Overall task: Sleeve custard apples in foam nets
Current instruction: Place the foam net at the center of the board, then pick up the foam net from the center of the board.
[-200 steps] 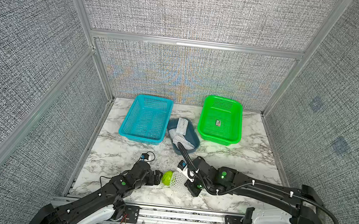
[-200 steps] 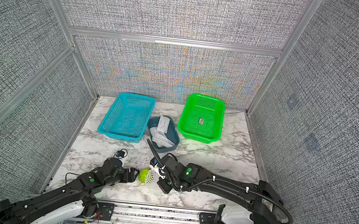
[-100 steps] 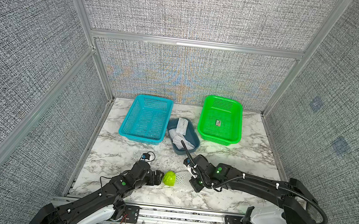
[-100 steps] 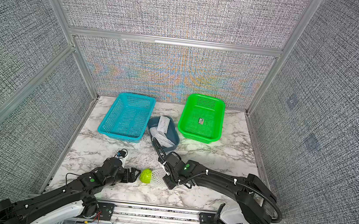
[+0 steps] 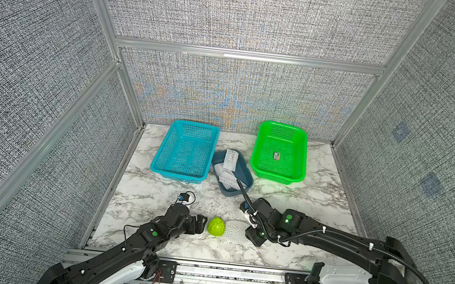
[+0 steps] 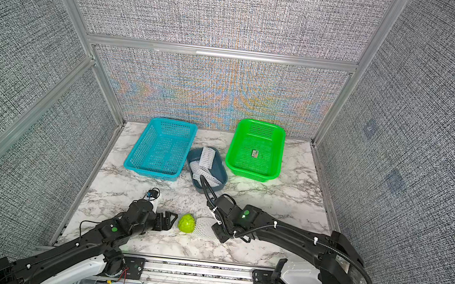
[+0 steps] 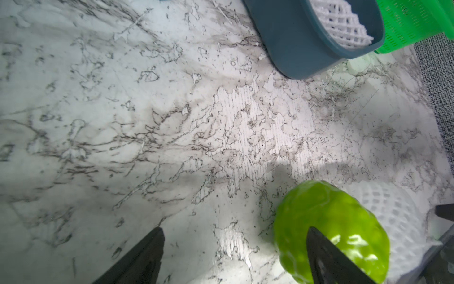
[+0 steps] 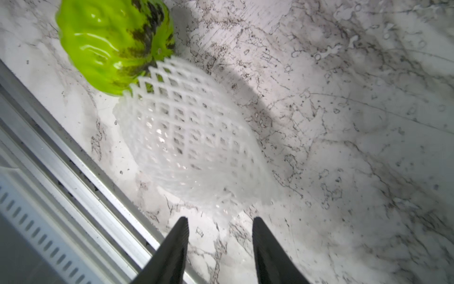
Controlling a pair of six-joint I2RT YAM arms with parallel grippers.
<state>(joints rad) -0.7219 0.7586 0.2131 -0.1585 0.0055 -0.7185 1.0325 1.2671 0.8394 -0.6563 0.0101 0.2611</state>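
Observation:
A glossy, bumpy yellow-green custard apple lies on the marble near the front edge. A white foam net lies right beside it, its open mouth against the fruit, which is almost wholly outside. My left gripper is open just left of the custard apple, with bare table between its fingers. My right gripper is open at the foam net's far end, and the net lies free just beyond its fingertips.
A turquoise basket and a green basket stand at the back. Between them a blue-grey tub holds several foam nets. The metal front rail runs close by the fruit and net.
My right gripper has opened and let go of the foam net, which now lies on the table against the fruit. The left arm has stayed put.

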